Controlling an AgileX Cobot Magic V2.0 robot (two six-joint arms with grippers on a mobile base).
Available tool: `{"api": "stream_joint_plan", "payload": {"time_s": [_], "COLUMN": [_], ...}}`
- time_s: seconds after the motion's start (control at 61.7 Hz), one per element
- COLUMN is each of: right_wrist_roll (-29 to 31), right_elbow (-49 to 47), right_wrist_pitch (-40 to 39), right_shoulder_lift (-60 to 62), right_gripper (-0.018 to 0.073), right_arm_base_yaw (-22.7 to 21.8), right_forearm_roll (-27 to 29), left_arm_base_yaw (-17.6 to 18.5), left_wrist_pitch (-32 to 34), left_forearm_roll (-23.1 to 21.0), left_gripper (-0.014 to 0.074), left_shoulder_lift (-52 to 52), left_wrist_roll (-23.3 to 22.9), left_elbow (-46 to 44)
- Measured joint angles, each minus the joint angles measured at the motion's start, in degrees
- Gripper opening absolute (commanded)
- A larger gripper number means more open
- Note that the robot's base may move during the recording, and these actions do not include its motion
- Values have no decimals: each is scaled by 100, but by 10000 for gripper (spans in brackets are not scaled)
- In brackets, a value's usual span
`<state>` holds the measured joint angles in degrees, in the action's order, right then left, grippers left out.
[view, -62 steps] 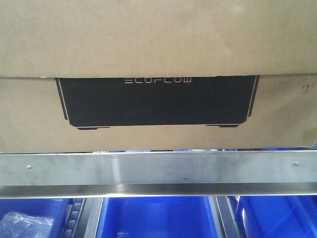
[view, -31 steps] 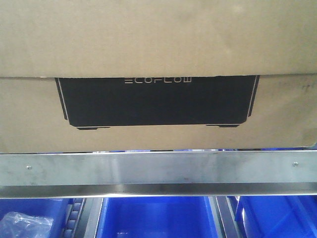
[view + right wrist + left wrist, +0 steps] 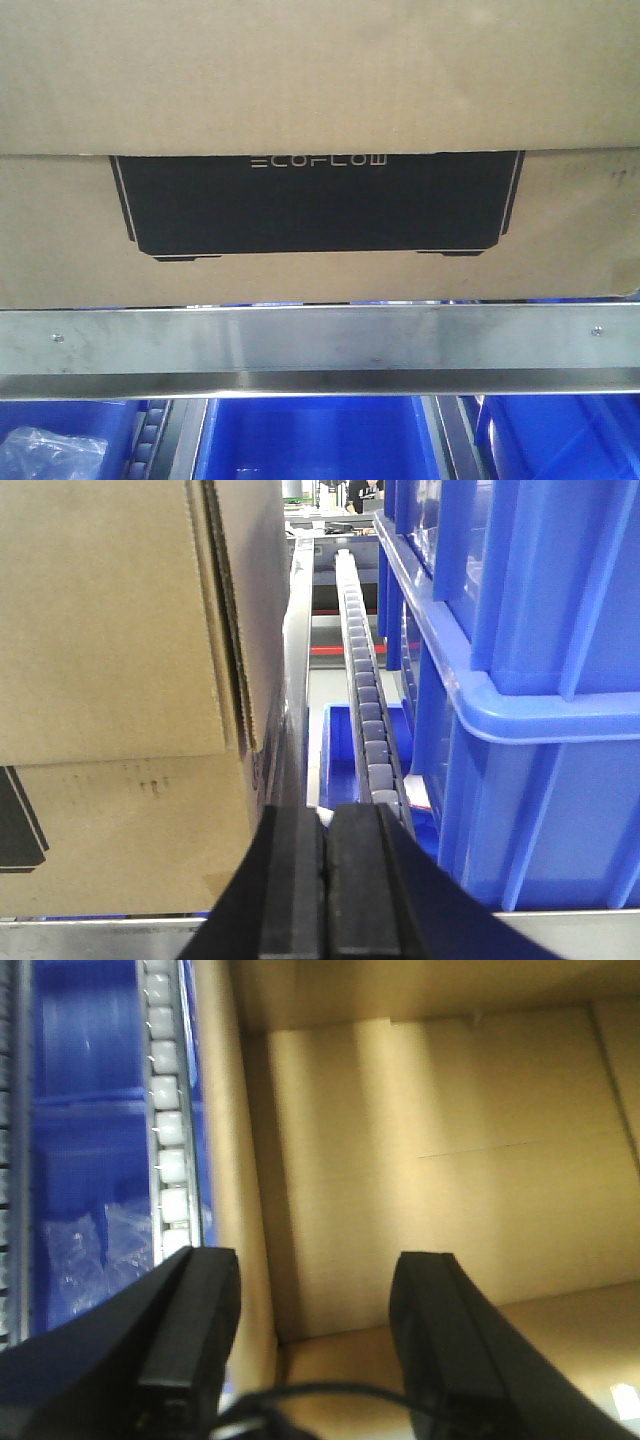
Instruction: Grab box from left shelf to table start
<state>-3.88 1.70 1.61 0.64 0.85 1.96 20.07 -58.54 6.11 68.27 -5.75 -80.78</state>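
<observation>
The large brown cardboard carton point(image 3: 320, 90) with the black ECOFLOW panel is sitting on the left shelf point(image 3: 150, 345), just behind its shiny brushed-steel front rail point(image 3: 400, 340) and above blue plastic bins point(image 3: 320, 440). The left jaws are standing spread apart, the carton's side edge showing between them. The right jaws are pressing together on nothing, hanging beside the carton's corner, facing a roller track point(image 3: 365, 700)

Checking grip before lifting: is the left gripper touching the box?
Cannot tell. Left wrist view: the left gripper is open astride the box edge, with neither contact nor gap plain.
</observation>
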Motion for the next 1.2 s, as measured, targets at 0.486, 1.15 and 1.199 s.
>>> {"api": "stream_joint_plan", "payload": {"time_s": [0.486,1.15,1.199], "right_wrist_roll": [0,0,0], "right_elbow": [0,0,0], "right_wrist_pitch": [0,0,0], "right_shoulder_lift": [0,0,0], "right_gripper": [18,18,18], "right_arm_base_yaw": [0,0,0], "right_forearm_roll": [0,0,0], "left_arm_base_yaw": [-539,-633,-633], "left_wrist_pitch": [-229,-517,-527], "left_forearm_roll": [-37,-353,-353], "left_gripper": [281,281,281], "left_shoulder_lift": [1463,1672,1672], "left_wrist_roll": [-292,-373,-410], "left_elbow": [-692,-1025,-1025]}}
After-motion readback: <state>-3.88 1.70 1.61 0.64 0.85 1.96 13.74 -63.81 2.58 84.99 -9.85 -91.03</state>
